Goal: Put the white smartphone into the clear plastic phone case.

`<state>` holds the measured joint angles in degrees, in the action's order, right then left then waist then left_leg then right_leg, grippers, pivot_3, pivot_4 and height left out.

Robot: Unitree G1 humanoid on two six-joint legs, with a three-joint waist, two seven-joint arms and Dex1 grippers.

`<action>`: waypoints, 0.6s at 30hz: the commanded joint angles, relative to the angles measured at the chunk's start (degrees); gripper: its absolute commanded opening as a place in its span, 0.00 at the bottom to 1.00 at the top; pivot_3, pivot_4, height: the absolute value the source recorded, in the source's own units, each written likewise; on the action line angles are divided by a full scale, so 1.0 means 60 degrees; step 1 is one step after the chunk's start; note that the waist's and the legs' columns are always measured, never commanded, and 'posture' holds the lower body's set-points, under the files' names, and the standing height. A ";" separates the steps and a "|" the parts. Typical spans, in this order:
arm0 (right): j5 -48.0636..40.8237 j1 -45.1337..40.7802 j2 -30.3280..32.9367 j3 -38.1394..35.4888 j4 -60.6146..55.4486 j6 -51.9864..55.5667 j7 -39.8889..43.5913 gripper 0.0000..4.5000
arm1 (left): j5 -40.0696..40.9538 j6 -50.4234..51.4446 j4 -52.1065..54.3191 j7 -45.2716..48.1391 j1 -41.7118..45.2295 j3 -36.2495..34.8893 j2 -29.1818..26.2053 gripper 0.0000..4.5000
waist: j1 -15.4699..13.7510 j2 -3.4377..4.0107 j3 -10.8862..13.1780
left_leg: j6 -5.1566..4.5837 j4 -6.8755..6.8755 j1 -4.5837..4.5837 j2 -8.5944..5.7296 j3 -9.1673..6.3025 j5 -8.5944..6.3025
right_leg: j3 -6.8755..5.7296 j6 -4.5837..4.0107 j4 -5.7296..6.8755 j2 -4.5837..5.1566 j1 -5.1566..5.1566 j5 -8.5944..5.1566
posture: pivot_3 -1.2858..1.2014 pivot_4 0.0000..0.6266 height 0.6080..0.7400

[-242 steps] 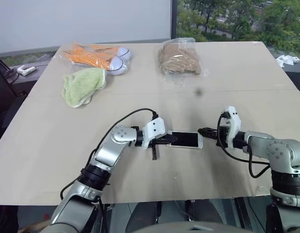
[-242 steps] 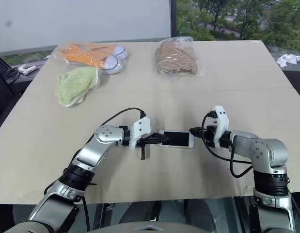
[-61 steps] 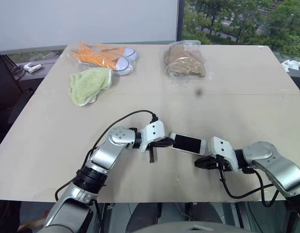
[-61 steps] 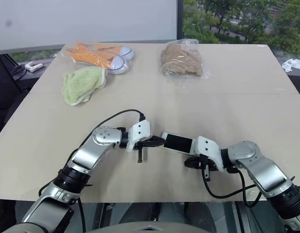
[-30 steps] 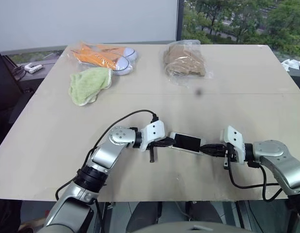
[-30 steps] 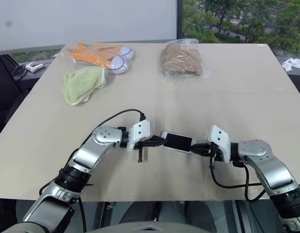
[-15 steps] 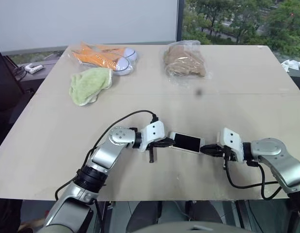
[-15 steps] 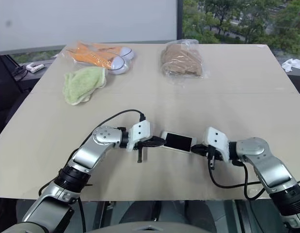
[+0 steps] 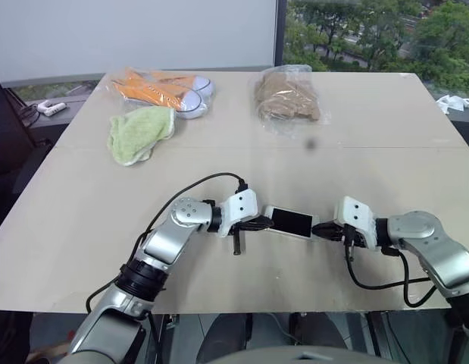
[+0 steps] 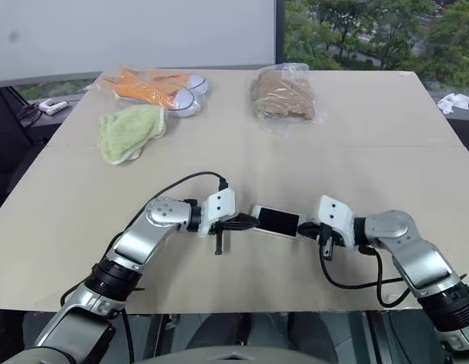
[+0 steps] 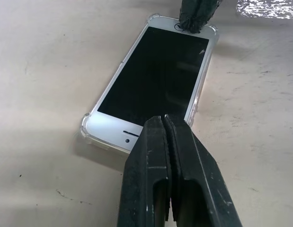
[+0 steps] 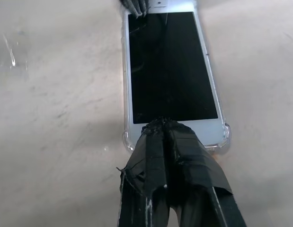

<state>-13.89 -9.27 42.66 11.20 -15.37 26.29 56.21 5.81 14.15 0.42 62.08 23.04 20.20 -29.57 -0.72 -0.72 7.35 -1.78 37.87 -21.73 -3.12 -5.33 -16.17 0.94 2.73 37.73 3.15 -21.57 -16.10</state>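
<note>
Bare beige wooden tabletop (image 9: 82, 220) open on both long sides of the white smartphone with black screen (image 9: 292, 223), its two short ends blocked by closed black left gripper (image 9: 263, 222) and closed black right gripper (image 9: 323, 231), green cloth (image 9: 139, 132), bagged orange shoes (image 9: 162, 89), bagged brown stuff (image 9: 287, 95) well apart at far edge

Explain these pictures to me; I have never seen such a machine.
A two-armed humanoid robot stands at a table. Two pictures come from cameras in its head, two from cameras on its wrists. The white smartphone lies screen up inside the clear plastic phone case. The left gripper and right gripper, both shut, press on its opposite ends; neither holds anything. Farther off lie a green cloth, bagged orange shoes and a bag of brown stuff.
</note>
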 commanded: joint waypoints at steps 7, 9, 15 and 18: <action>-0.2674 0.0368 -0.0688 -0.2397 -0.1037 0.0811 -0.0166 0.00 | 0.2270 0.0690 0.1275 -0.0299 -0.0298 -0.2041 0.0351 0.02 | 0.0007 0.0048 0.0111 | 0.0015 0.0004 -0.0050 0.0003 0.0002 0.0009 | 0.0006 0.0000 0.0005 0.0000 -0.0043 0.0000 | 0.52 0.24 1.00; -0.2850 0.0685 -0.0489 -0.2848 -0.1074 0.0792 -0.0065 0.06 | 0.2641 0.0929 0.1528 -0.0312 -0.0637 -0.2684 -0.0023 0.00 | 0.0010 0.0050 0.0113 | 0.0015 0.0004 -0.0049 0.0002 0.0000 0.0009 | 0.0002 0.0000 0.0003 0.0000 -0.0042 0.0000 | 0.52 0.24 1.00; -0.2878 0.2015 0.0273 -0.3908 -0.0597 0.0185 0.0614 0.61 | 0.3703 0.1596 0.2057 0.0114 -0.2073 -0.4160 -0.1361 0.49 | -0.0004 0.0067 0.0144 | 0.0015 -0.0013 -0.0051 0.0004 0.0008 0.0008 | 0.0009 -0.0001 -0.0022 0.0001 -0.0043 -0.0001 | 0.52 0.24 1.00; -0.2594 0.2947 0.0597 -0.4486 0.0068 -0.0654 0.1216 0.94 | 0.3659 0.1254 0.2120 0.0398 -0.3119 -0.4627 -0.1892 0.80 | -0.0029 0.0068 0.0146 | -0.0007 -0.0011 -0.0040 0.0004 0.0009 -0.0005 | 0.0006 -0.0001 -0.0017 0.0008 -0.0026 -0.0001 | 0.52 0.24 1.00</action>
<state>-29.86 6.52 44.79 -12.21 -16.57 25.36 61.36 27.05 22.96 11.29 63.13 6.19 -5.16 -39.40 -0.89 -0.32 8.23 -1.90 37.80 -21.96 -3.10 -5.26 -16.24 0.98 2.73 37.64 3.21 -21.73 -16.11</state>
